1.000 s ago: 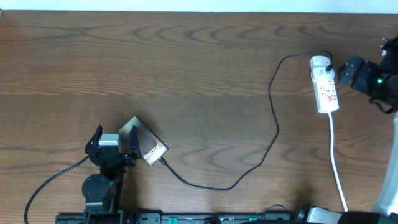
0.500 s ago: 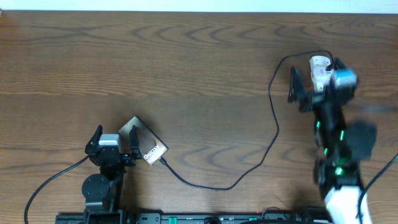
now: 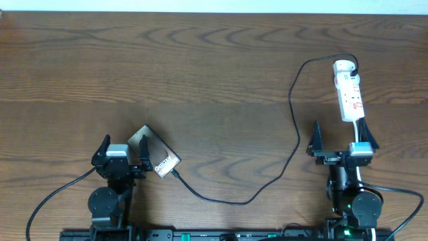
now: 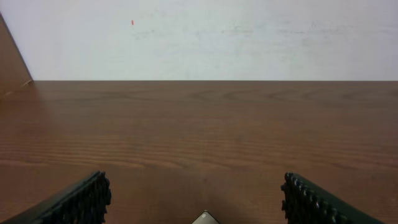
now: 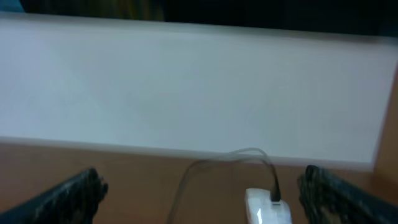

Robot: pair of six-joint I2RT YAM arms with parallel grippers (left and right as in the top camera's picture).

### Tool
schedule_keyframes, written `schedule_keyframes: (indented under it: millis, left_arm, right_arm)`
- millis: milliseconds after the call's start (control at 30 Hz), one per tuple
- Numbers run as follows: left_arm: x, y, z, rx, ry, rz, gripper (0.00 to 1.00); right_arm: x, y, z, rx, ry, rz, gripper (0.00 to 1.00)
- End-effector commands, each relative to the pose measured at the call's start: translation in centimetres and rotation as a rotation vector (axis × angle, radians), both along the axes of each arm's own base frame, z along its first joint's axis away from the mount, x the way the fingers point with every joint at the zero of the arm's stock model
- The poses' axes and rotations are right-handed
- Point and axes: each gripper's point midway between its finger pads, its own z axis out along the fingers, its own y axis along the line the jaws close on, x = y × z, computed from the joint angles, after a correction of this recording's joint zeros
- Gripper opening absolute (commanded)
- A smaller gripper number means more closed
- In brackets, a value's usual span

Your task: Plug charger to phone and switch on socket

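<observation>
Left tool [image 3: 123, 147] and right tool [image 3: 340, 135] gape wide; socket [image 3: 348, 90] points rounded end away.

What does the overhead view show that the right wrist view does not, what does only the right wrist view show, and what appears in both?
Only the overhead shows the phone, the open left tool at its corner, and the charger along its full run from the socket to the phone. Only the right wrist view shows the pale wall face-on and the dark strip above it. Both show the socket's rounded end, the charger leaving it, and the open right tool.
</observation>
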Motion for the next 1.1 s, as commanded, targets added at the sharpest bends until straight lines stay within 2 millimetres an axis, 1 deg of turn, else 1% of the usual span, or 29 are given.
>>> schedule_keyframes:
  millis: [0,267,300,800,900,1067]
  left_arm:
    - [-0.1,0.0,-1.5,-0.011,0.046,0.0,0.87]
    - [-0.1,0.0,-1.5,-0.011,0.046,0.0,0.87]
    - [-0.1,0.0,-1.5,-0.011,0.046,0.0,0.87]
    - [-0.1,0.0,-1.5,-0.011,0.046,0.0,0.87]
    - [-0.1,0.0,-1.5,-0.011,0.046,0.0,0.87]
    - [-0.1,0.0,-1.5,-0.011,0.046,0.0,0.87]
  right_arm:
    - [-0.5,-0.8,-0.9,0.002,0.031,-0.051,0.99]
    - [-1.3,-0.9,-7.2,-0.004,0.279,-0.057,0.99]
    - [-1.4,-0.8,-6.9,-0.005,0.268,-0.051,0.99]
    - [-1.4,-0.8,-7.0,0.022,0.271,-0.054,0.99]
    - [-1.4,-1.1,-7.0,0.058,0.27,-0.068,0.99]
    - [-1.4,-1.2,-6.9,0.065,0.269,-0.075,0.99]
